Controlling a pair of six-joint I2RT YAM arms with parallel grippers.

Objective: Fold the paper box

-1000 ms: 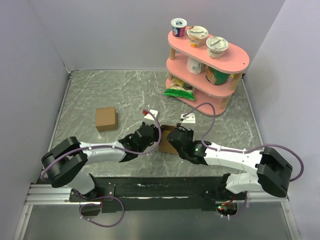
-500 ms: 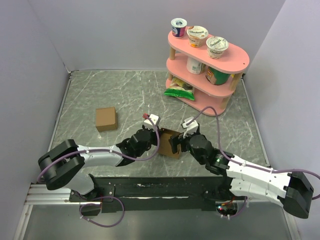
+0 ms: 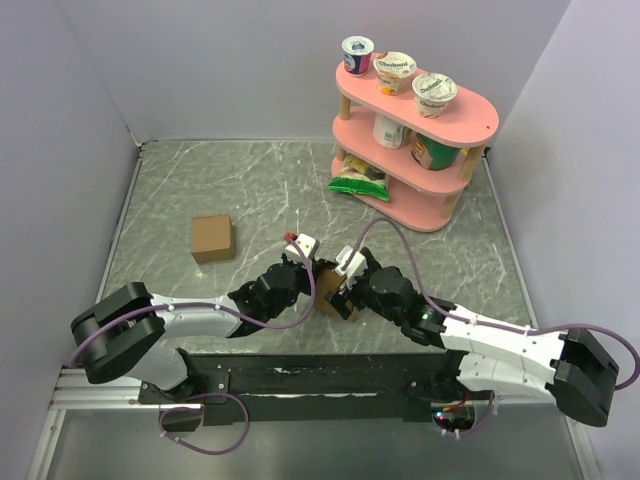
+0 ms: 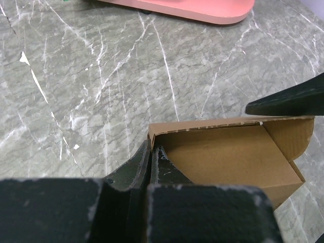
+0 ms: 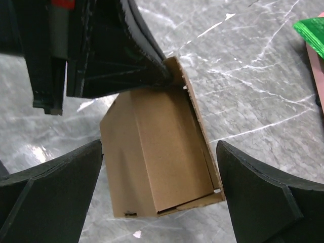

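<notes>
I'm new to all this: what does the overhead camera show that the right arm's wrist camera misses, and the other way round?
Only overhead: the neat brown cardboard cube and the yogurt cups on the pink shelf. Only the right wrist: that the right gripper is open, its fingers spread either side of the brown cardboard paper box, seen close up. Both: that box, the left gripper pinching its wall edge, and the grey marble tabletop.
</notes>
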